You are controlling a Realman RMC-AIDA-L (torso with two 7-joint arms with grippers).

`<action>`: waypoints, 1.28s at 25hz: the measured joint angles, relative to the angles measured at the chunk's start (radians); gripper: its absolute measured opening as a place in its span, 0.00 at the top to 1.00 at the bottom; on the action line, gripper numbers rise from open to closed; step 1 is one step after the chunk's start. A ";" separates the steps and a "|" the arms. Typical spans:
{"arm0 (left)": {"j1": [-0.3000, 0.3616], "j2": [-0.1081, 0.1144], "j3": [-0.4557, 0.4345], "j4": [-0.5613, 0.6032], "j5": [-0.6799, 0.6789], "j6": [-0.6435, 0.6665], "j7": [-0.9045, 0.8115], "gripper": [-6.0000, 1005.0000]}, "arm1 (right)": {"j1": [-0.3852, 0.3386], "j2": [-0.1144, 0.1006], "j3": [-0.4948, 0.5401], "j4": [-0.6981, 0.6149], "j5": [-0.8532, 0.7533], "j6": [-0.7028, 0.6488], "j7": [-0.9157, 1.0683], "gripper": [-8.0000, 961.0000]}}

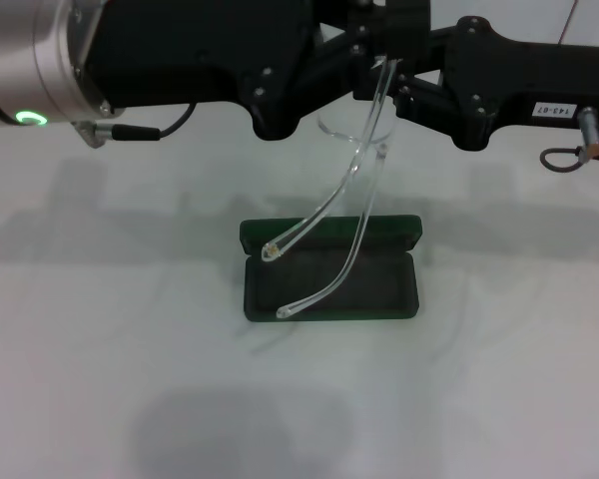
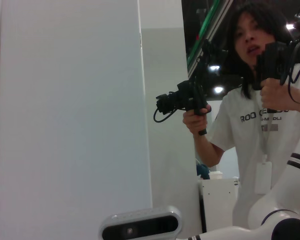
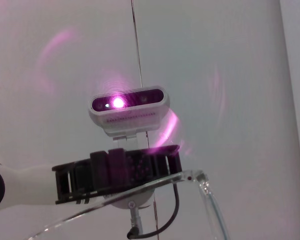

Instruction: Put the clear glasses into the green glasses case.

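Both grippers are meeting at twelve o'clock in the head view, high above the table (image 1: 100, 379). The left gripper (image 1: 324, 80) and the right gripper (image 1: 404, 75) are each pinching the front of the clear glasses (image 1: 354, 160), which are hanging in the air with their long arms trailing down toward six o'clock. The arm tips are showing over the green glasses case (image 1: 331, 264), which is lying open on the table, lid back at twelve o'clock; whether they touch its dark lining I cannot tell.
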 joint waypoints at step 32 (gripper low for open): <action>0.067 -0.007 0.029 -0.014 -0.015 -0.118 0.170 0.97 | -0.017 -0.001 0.013 0.002 0.044 0.008 -0.013 0.88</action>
